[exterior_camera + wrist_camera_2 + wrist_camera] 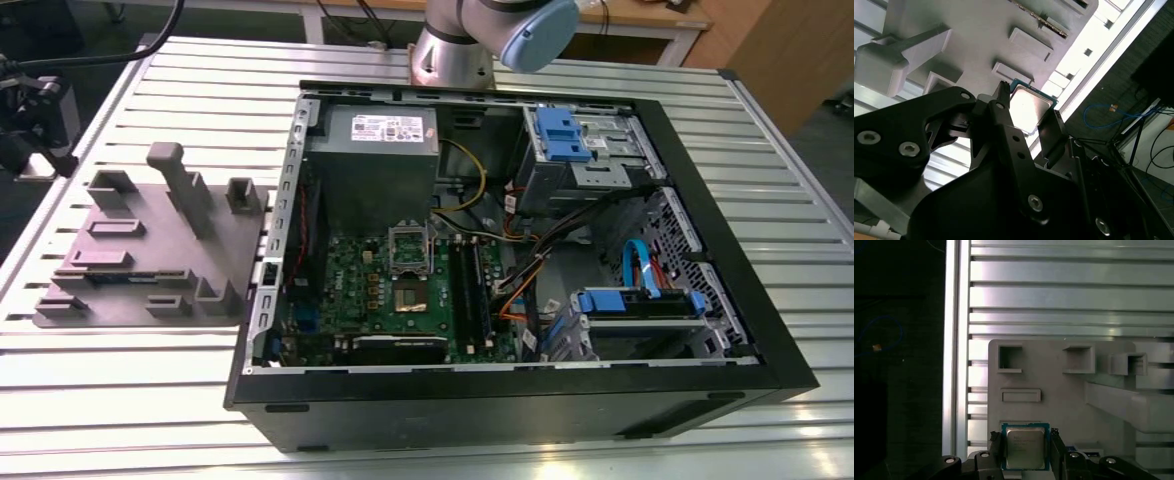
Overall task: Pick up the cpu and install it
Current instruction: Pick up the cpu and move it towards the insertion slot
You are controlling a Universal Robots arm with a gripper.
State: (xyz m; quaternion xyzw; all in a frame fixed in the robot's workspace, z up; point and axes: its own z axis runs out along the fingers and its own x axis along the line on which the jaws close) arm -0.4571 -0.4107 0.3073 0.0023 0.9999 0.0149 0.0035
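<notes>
Claw (pixel 1025 441) is pinching the cpu (pixel 1025 450) by two opposite edges, well above the grey tray (pixel 1064 405) on the bench (pixel 1054 295). The grip looks thin to me, only fingertips on the rim. So my worry is it tilts or slips out, or meets the socket (pixel 410 250) crooked and bends something.

Small flat silvery-grey square cpu (pixel 1025 450): your first wrist view shows it whole between the black gripper (pixel 1026 437) fingers; contact at its left and right edges.
</notes>
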